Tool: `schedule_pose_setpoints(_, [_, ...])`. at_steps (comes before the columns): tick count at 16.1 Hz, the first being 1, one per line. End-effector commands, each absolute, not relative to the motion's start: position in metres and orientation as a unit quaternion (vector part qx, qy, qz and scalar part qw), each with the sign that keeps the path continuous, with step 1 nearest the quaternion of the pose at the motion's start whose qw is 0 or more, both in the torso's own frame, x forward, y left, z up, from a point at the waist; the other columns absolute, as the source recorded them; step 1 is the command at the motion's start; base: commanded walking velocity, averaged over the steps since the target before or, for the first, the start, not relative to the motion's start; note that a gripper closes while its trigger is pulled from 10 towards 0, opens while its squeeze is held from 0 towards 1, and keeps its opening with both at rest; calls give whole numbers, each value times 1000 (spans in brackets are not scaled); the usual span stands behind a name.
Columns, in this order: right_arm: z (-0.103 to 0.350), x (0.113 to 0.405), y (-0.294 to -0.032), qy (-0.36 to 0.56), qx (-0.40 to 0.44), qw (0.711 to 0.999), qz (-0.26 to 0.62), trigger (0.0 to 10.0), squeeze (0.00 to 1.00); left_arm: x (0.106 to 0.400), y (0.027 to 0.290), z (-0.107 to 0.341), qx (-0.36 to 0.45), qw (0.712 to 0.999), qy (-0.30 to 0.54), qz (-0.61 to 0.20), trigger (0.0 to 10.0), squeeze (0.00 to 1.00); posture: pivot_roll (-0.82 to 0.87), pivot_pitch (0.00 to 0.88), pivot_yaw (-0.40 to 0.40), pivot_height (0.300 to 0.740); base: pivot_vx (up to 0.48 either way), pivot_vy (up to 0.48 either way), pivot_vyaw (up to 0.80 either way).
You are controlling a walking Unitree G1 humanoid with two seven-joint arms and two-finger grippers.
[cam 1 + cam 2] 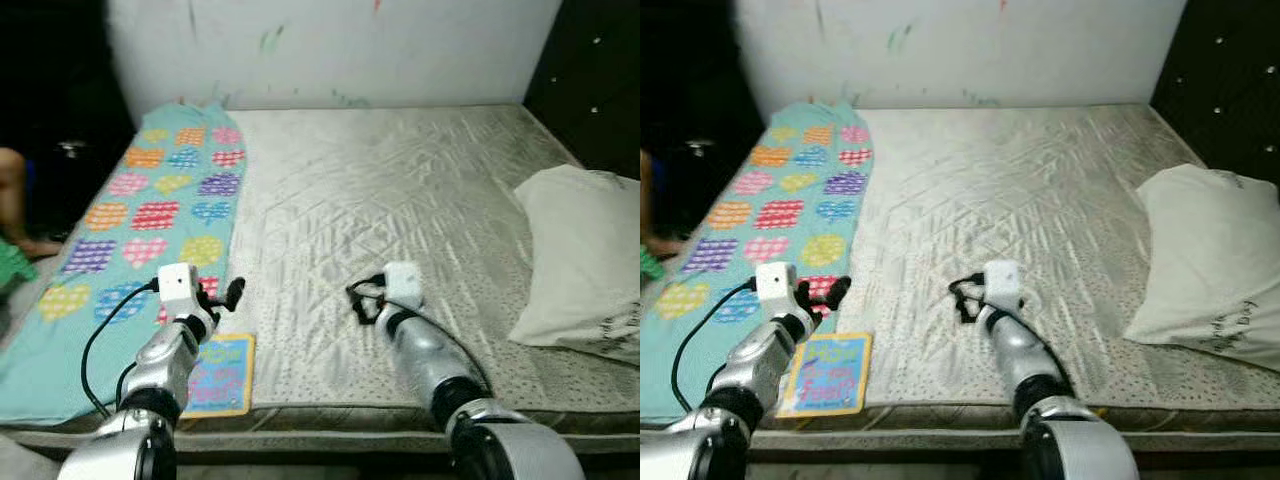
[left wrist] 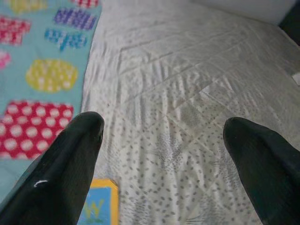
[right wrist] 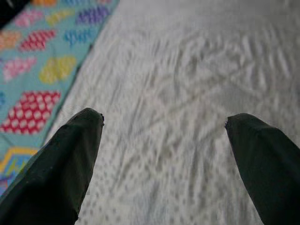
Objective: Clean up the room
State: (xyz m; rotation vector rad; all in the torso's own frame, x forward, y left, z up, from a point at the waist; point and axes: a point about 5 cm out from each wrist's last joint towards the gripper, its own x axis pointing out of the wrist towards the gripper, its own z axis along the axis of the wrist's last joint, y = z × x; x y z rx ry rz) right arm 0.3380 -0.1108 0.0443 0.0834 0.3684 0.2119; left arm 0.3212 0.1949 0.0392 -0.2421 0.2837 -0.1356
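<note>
A wide bed [image 1: 400, 200] with a pale, quilted, speckled mattress takes up most of the head view, set against a white wall [image 1: 330, 45] marked with faint scribbles. Along the bed's 9 o'clock side lies a long teal blanket [image 1: 150, 210] patterned with coloured hearts, running from the wall toward the near edge. At 3 o'clock a white pillow [image 1: 580, 260] rests on the mattress, well apart from both arms. At the near edge, around 7 o'clock, a small colourful children's book [image 1: 220, 375] lies flat, touching the blanket's inner border.

The left tool [image 1: 222, 297] hovers just above the blanket's edge, with the book directly below and slightly toward 6 o'clock of it. Its two black fingers [image 2: 70, 159] stand wide apart, holding nothing; the left wrist view shows a corner of the book between them near the left finger. The right tool [image 1: 360, 297] hangs over bare mattress near the middle of the near edge, with the book off at its 8 o'clock. Its fingers [image 3: 70, 159] are likewise spread wide and hold nothing.

At the far 9 o'clock margin, beside the bed, part of a person's leg [image 1: 15, 200] shows in shadow.
</note>
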Motion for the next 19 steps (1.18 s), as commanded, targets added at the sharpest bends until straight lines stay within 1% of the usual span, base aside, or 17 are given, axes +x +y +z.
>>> schedule_pose_setpoints(1, [56, 344, -113, 149, 46, 981, 115, 10000, 0, 319, 201, 44, -93, 985, 121, -84, 10000, 0, -53, 0, 49, 740, 0, 0, 0])
schedule_pose_setpoints(3, [62, 344, -126, 119, 49, 985, 116, 10000, 0, 302, 208, 40, -70, 988, 103, -97, 10000, 0, -48, 0, 43, 740, 0, 0, 0])
schedule_pose_setpoints(5, [65, 338, -142, 84, 40, 988, 126, 10000, 0, 280, 211, 46, -45, 991, 67, -104, 10000, 0, -46, 0, 34, 740, 0, 0, 0])
schedule_pose_setpoints(9, [74, 326, -166, 48, 32, 992, 111, 10000, 0, 255, 203, 67, -13, 993, 16, -119, 10000, 0, -46, 0, 15, 740, 0, 0, 0])
schedule_pose_setpoints(12, [89, 321, -176, 24, 27, 995, 96, 10000, 0, 240, 198, 78, 30, 991, 3, -133, 10000, 0, -59, 0, -6, 740, 0, 0, 0])
schedule_pose_setpoints(13, [100, 320, -184, 3, 16, 997, 75, 10000, 0, 236, 200, 80, 54, 991, -8, -123, 10000, 0, -63, 0, -20, 740, 0, 0, 0])
schedule_pose_setpoints(15, [106, 315, -190, -2, 11, 997, 75, 10000, 0, 230, 202, 79, 55, 993, -2, -104, 10000, 0, -65, 0, -24, 740, 0, 0, 0])
schedule_pose_setpoints(16, [109, 310, -193, -4, 9, 997, 80, 10000, 0, 223, 207, 78, 93, 990, -3, -103, 10000, 0, -64, 0, -22, 740, 0, 0, 0])
schedule_pose_setpoints(17, [109, 304, -198, -10, -11, 997, 79, 10000, 0, 217, 220, 72, 108, 992, 8, -65, 10000, 0, -61, 0, -20, 740, 0, 0, 0])
schedule_pose_setpoints(19, [103, 303, -201, 2, -22, 997, 80, 10000, 0, 220, 235, 67, 133, 991, 11, -11, 10000, 0, -57, 0, -12, 740, 0, 0, 0])
